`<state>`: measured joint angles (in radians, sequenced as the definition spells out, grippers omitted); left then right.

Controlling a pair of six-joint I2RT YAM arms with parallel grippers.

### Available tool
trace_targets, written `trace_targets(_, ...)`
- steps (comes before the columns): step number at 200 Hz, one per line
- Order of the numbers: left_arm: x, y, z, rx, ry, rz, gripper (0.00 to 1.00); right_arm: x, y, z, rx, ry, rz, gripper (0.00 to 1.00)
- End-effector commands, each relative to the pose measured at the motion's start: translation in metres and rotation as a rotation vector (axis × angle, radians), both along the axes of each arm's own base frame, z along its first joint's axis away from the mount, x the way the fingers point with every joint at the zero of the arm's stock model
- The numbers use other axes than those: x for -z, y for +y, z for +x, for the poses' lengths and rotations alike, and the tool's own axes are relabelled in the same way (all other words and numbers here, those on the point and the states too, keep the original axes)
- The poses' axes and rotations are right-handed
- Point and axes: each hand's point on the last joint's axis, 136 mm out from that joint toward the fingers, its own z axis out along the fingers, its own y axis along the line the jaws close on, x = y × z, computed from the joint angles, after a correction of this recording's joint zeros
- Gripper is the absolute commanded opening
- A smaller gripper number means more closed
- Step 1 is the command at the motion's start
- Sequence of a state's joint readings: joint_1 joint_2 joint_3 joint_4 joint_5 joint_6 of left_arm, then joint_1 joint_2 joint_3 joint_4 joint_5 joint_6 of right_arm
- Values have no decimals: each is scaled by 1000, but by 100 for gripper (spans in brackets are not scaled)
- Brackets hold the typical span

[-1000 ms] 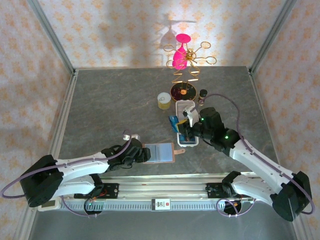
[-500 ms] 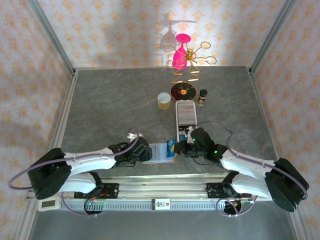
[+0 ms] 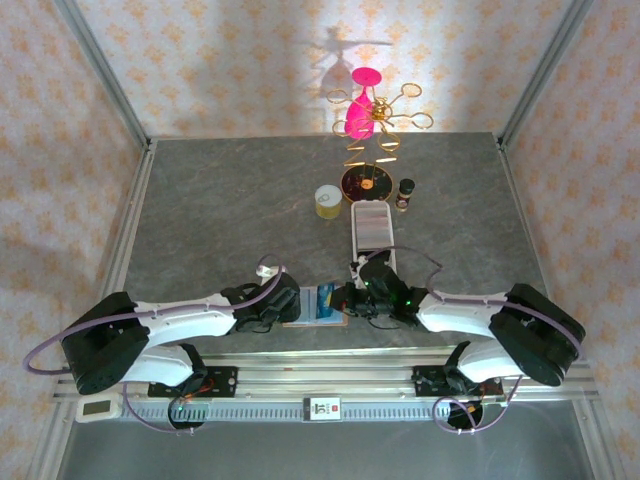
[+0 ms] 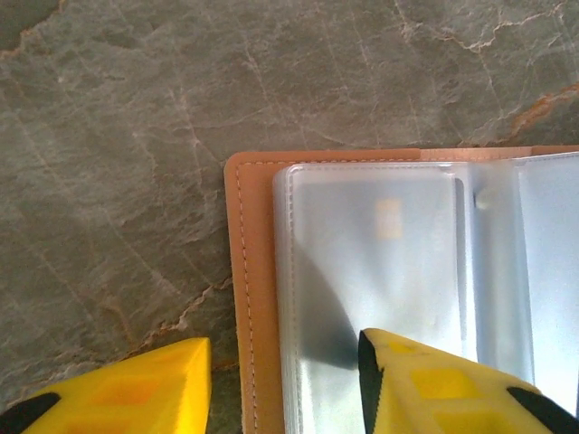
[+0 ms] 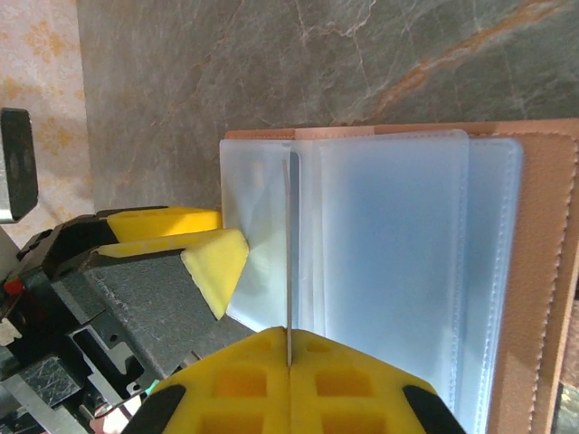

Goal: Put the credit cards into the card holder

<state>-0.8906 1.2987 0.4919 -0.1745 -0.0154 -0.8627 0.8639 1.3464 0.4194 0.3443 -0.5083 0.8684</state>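
- Right gripper (image 5: 289, 348), lower centre, pinched an edge-on credit card (image 5: 290, 235) over the card holder (image 5: 547, 271).
- Left gripper (image 4: 282, 357), frame bottom, stood partly open astride its edge.

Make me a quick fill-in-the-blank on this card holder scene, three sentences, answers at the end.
1. The right arm's yellow fingers pinch one thin plastic ____.
2. The tan leather card holder lies ____, its clear plastic sleeves showing.
3. One of the left arm's yellow fingers is over a sleeve, the other over the grey stone-pattern ____.
Answers: card; open; table.
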Motion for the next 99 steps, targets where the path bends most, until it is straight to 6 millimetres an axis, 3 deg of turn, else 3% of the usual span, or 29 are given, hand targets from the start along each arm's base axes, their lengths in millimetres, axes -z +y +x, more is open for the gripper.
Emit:
trace_targets(1, 13, 7, -7, 4, 26, 42, 41, -13, 8, 14, 45, -47, 36, 0)
trace_targets(99, 18, 8, -12, 2, 41, 20, 31, 2, 19, 20, 64, -25, 32, 0)
